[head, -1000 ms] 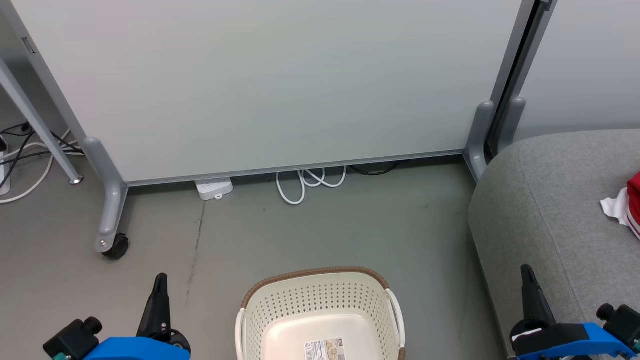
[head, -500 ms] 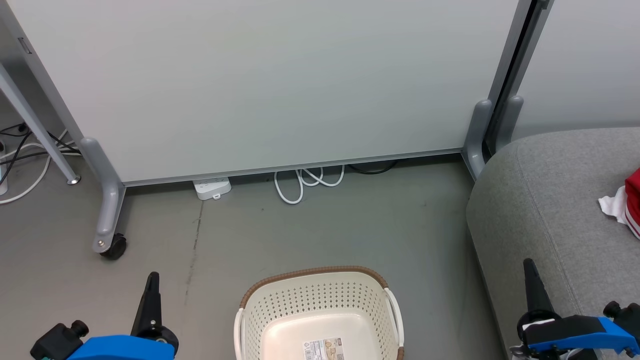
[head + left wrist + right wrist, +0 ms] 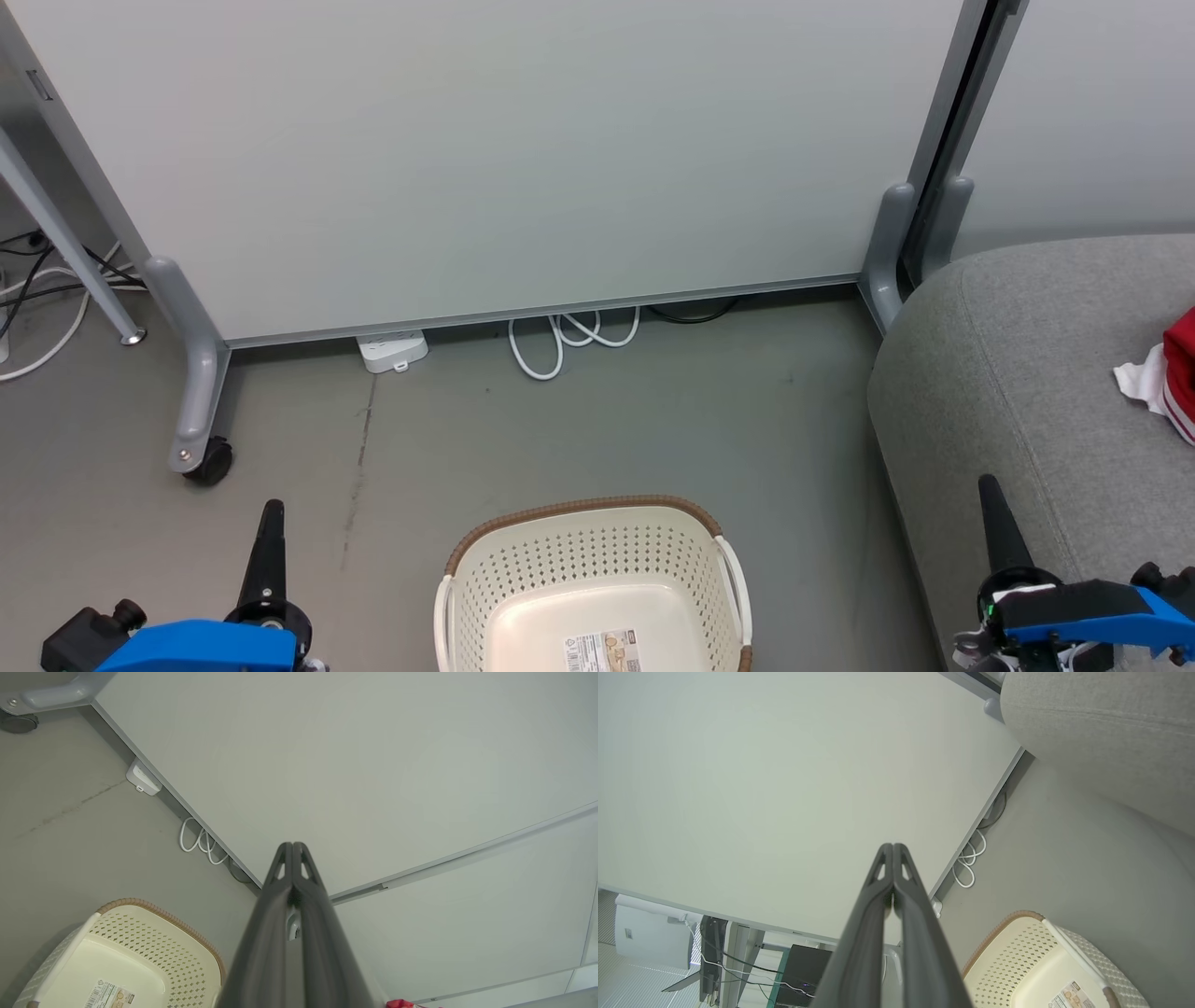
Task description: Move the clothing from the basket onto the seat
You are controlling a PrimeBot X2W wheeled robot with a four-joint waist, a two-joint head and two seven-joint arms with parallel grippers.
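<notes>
The cream perforated basket (image 3: 597,569) with a brown rim stands on the floor at the bottom centre of the head view; inside it I see a bare bottom and a paper label (image 3: 602,651). Red clothing with white trim (image 3: 1178,373) lies on the grey seat (image 3: 1008,373) at the right edge. My left gripper (image 3: 271,511) is shut at the lower left, left of the basket. Shut too, my right gripper (image 3: 990,485) stands at the lower right over the seat's front edge. Both wrist views show the fingers pressed together, the left gripper (image 3: 292,844) and the right gripper (image 3: 893,845), with the basket (image 3: 140,947) (image 3: 1031,961) below.
A pale partition panel (image 3: 485,159) on grey wheeled feet (image 3: 191,420) closes off the back. A white power strip (image 3: 392,350) and coiled white cable (image 3: 560,341) lie at its base. More cables (image 3: 37,280) run at the far left. Grey floor (image 3: 653,420) lies between panel and basket.
Both grippers have risen slightly in the head view and stayed shut. The whole picture has shifted slightly, so the camera has moved.
</notes>
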